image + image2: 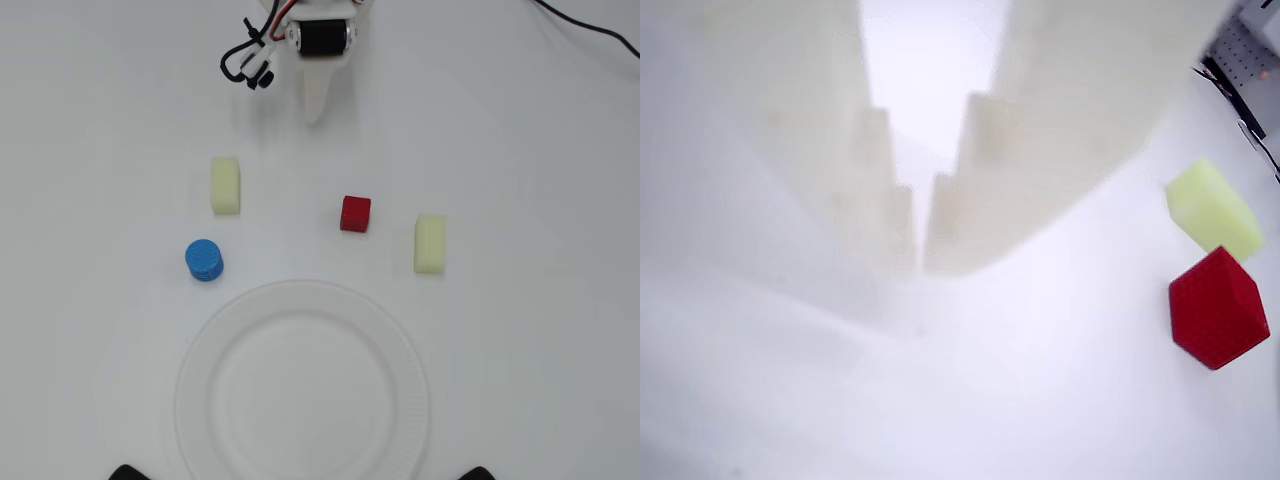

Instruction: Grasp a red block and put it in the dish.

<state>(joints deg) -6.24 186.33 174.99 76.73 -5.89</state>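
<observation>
One red block (355, 213), a cube without a long axis, sits slightly skewed above your dish (302, 390). Your fingers (920, 262) are nearly together, holding nothing.

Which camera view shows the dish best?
The overhead view: the dish appears almost whole there, below the red block, with only its lower edge cut off. The wrist view does not show it at all.
</observation>
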